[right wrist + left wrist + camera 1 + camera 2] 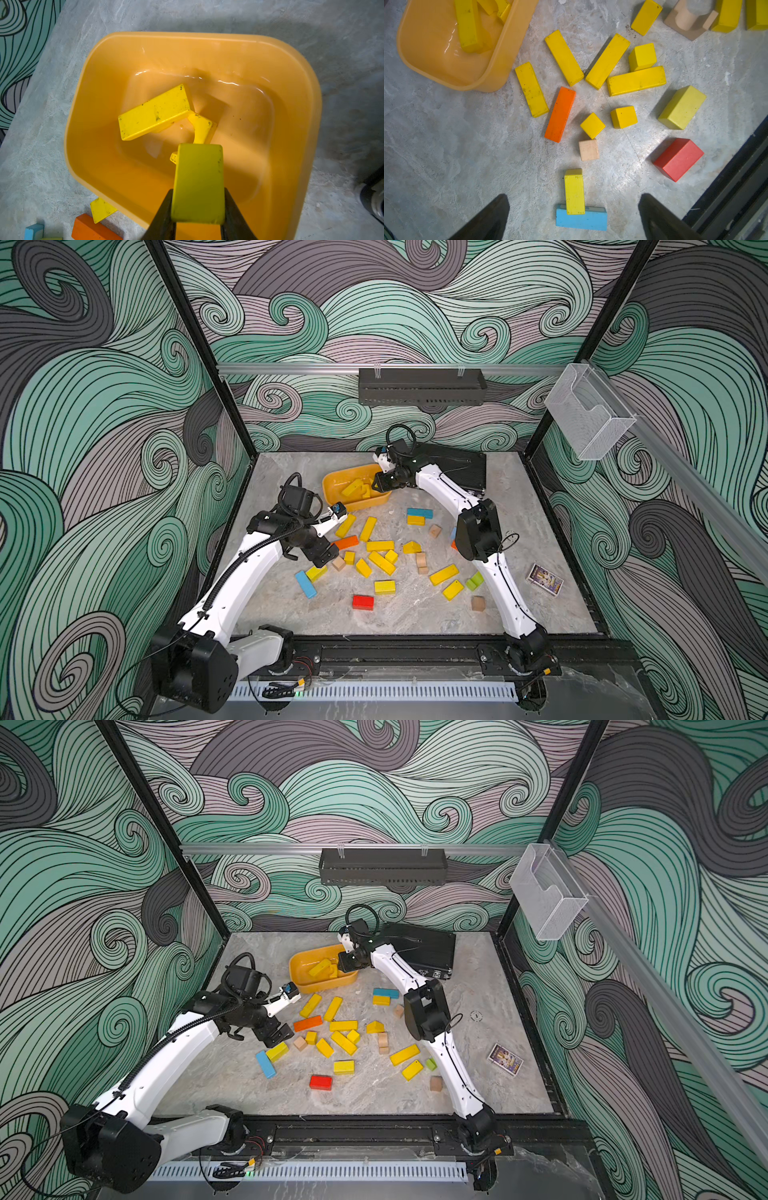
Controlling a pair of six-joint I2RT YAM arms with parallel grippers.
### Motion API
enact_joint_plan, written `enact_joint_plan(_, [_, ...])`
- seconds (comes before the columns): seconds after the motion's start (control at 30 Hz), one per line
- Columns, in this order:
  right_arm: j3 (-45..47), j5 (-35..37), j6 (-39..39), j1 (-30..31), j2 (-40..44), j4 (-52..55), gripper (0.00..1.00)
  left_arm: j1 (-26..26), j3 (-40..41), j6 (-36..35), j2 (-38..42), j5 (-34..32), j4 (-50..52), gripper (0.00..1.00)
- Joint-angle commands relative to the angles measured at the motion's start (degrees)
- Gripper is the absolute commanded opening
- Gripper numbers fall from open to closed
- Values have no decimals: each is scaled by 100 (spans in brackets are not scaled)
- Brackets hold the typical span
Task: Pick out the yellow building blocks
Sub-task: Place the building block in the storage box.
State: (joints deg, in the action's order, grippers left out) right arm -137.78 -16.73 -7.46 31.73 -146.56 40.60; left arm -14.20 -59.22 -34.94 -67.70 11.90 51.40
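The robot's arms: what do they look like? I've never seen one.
The left arm and right arm have smooth white shells and bulky black joints. A ribbed black cable runs along the left arm. The left hand and right hand each end in two dark tapering fingers.

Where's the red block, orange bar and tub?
Red wooden block [363, 602]: in a top view, its lower middle.
Orange wooden bar [560, 114]: left wrist view, top face.
Orange-yellow plastic tub [207, 35]: right wrist view, rim.

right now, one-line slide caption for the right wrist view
Right claw holds a yellow block above the orange tub, where a yellow bar lies.
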Motion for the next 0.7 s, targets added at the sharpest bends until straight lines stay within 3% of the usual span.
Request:
enact_joint_plan(0.0, [-167, 93, 198, 70, -98, 147, 36, -56, -256, -9, -131, 307, 28, 98])
enact_joint_plan(0.17, [-169, 222, 281, 95, -100, 178, 45, -117, -248, -215, -345, 442, 20, 98])
enact_joint_plan(0.4, [-147, 442, 272, 73, 347, 186, 45, -300, -309, -611, -590, 617, -27, 98])
enact_joint_plan(0.53, [289, 691, 179, -81, 1210, 178, 43, -517, -318, -962, -853, 750, -137, 97])
enact_joint_plan(0.67, [1465, 762, 4, -327, 2401, 177, 42, -752, -484, -1158, -1274, 914, -227, 96])
